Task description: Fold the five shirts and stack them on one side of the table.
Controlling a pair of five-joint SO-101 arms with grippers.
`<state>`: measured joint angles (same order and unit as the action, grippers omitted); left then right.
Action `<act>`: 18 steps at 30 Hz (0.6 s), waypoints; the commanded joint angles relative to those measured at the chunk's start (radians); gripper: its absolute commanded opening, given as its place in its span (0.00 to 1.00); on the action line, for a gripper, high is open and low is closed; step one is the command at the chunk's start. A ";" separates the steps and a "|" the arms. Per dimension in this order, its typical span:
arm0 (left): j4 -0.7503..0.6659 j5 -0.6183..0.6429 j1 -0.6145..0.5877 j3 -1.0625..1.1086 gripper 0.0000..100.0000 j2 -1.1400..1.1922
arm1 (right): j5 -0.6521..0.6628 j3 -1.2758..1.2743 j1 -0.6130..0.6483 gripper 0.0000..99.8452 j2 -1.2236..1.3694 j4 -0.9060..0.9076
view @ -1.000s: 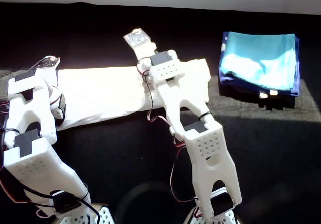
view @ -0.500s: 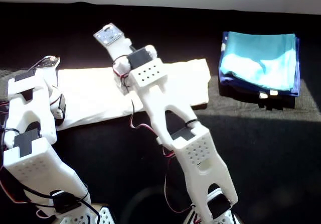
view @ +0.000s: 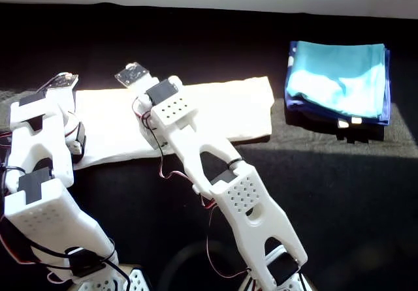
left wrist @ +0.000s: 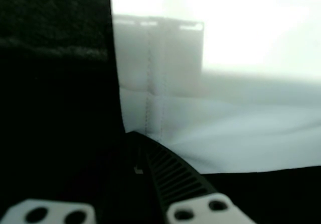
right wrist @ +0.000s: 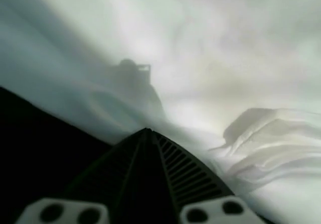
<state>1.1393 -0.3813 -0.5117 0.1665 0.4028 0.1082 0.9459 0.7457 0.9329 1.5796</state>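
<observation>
The flat shirt [view: 222,108] lies lengthwise on the table [view: 339,193], from near the left edge to past centre. The stack of folded shirts [view: 336,85] lies to its right, toward the far right corner. The left gripper [view: 60,81] is at the shirt's left end, and the right gripper [view: 132,74] is at its near edge.

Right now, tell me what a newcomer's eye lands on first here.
A long white shirt glares in bright light across the middle of the black table, with the right arm stretched diagonally over it. At the far right sits a stack of folded shirts, turquoise on top.
</observation>
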 commanded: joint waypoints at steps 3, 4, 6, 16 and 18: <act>-0.032 0.005 0.004 0.004 0.01 0.005 | -0.011 0.018 0.010 0.01 -0.008 0.045; -0.032 0.005 0.004 0.004 0.01 0.005 | -0.011 0.018 0.010 0.01 -0.013 0.042; -0.032 0.005 0.004 0.004 0.01 0.005 | -0.009 0.035 0.008 0.01 -0.019 0.039; 0.057 0.006 0.010 -0.085 0.01 -0.047 | -0.005 0.437 -0.087 0.01 -0.125 0.154; 0.135 0.006 0.012 -0.150 0.01 -0.073 | 0.025 0.455 -0.117 0.01 -0.131 0.185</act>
<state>1.1960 -0.3813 -0.5117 0.1128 0.3890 0.1082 1.3234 0.6797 0.9037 1.7269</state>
